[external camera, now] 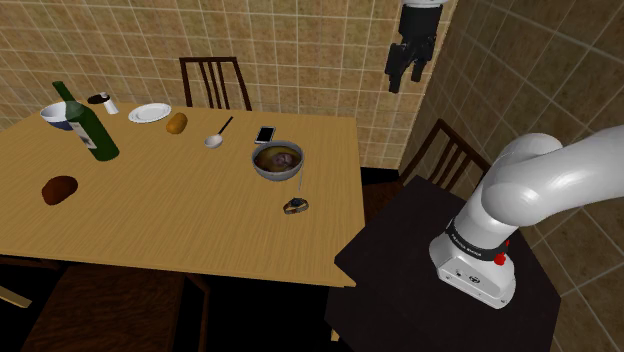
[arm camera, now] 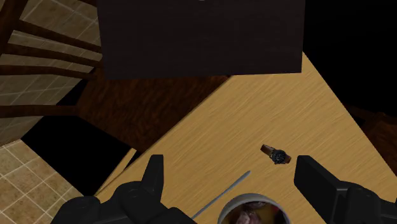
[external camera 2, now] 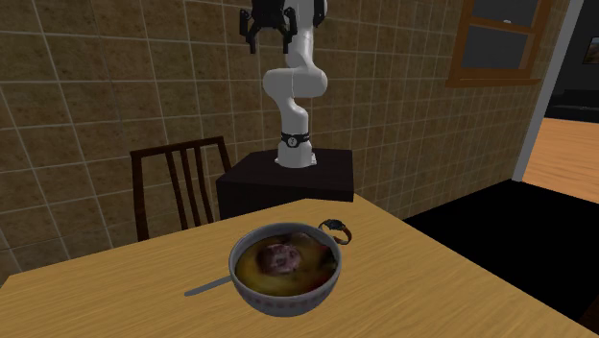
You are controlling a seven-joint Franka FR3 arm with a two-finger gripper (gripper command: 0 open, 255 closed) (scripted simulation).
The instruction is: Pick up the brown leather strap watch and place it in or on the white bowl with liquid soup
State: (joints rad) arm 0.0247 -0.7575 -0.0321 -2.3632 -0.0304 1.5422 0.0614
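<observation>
From the shoulder view, my gripper [external camera: 406,78] hung high by the tiled wall, well above the wooden table [external camera: 180,210], where the brown-strapped watch [external camera: 296,206] lay near the soup bowl [external camera: 270,172], on the side towards my stand. In the second exterior view the watch [external camera 2: 337,230] sat on the tabletop just behind the bowl [external camera 2: 288,300]. Through the wrist view my fingers [arm camera: 153,181] stood wide apart, holding nothing, and the watch [arm camera: 276,154] lay far below between them, apart from the bowl's rim [arm camera: 251,198].

brown-strapped watch [external camera: 296,206] on table, just beside soup-filled bowl [external camera: 277,161]
</observation>
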